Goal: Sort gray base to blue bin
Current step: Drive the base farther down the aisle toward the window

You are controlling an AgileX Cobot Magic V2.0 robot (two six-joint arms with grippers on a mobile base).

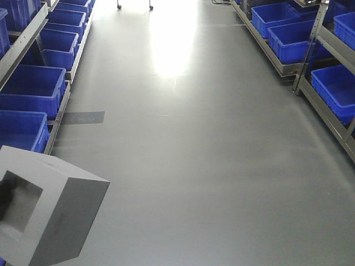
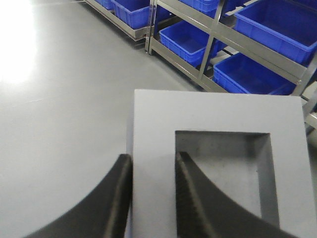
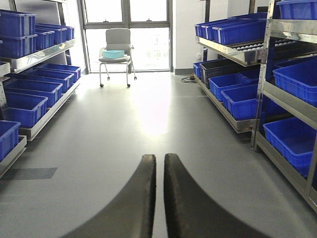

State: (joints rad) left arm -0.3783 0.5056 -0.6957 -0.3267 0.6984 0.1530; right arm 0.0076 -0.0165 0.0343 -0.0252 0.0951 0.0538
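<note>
Front view: the base (image 1: 47, 213) hangs tilted at lower left, near the left rack's bins (image 1: 30, 105); the floor (image 1: 194, 166) is wide open.

Left wrist: the left gripper (image 2: 152, 161) pinches only one wall (one finger inside the recess), so a swing could twist the base loose or clip a rack (image 2: 207, 49).

Right wrist: the right gripper (image 3: 159, 161) is closed and empty.

I see the base (image 1: 61, 221) plain matte gray at seven o'clock, its recess darker, fingers (image 2: 111, 203) black, bins (image 1: 30, 88) bright blue, racks (image 3: 233, 52) silver, floor (image 1: 211, 166) pale gray with white glare at twelve.
</note>
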